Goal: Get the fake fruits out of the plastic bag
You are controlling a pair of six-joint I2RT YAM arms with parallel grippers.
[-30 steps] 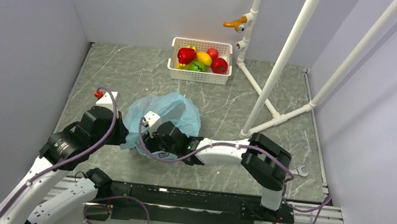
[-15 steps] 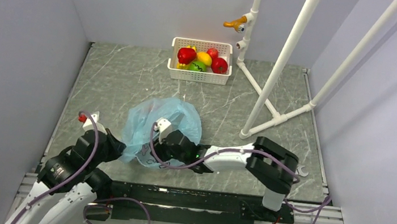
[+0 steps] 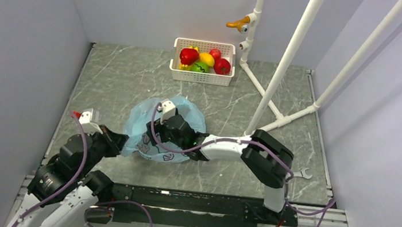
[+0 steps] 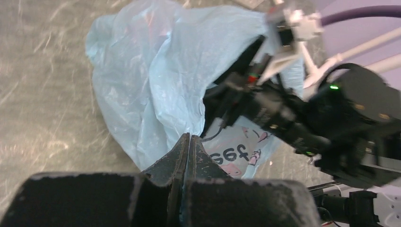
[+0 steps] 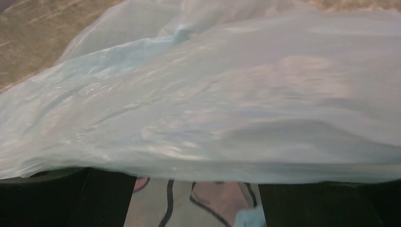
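The light-blue plastic bag (image 3: 179,109) lies crumpled on the table's near middle, its printed face (image 4: 234,156) toward the front. My left gripper (image 4: 189,138) is shut, pinching the bag's near-left edge (image 3: 128,142). Reaching in from the right, my right gripper (image 3: 155,137) is pushed into the bag with bag film draped over it. Its fingers (image 5: 71,198) stand wide apart and open, with only printed film between them. The fake fruits, a red pepper (image 3: 188,56), a yellow oval (image 3: 207,59) and a red round one (image 3: 222,66), lie in the basket at the back. No fruit shows in the bag.
The white basket (image 3: 200,78) stands against the back wall and also holds a green fruit (image 3: 198,67). A white pipe frame (image 3: 274,90) rises at the right, its foot on the table near my right arm. Grey walls close both sides.
My left gripper has stayed almost in place, keeping its pinch on the bag's edge. The right gripper's jaws have spread wider inside the bag, and the bag has shifted.
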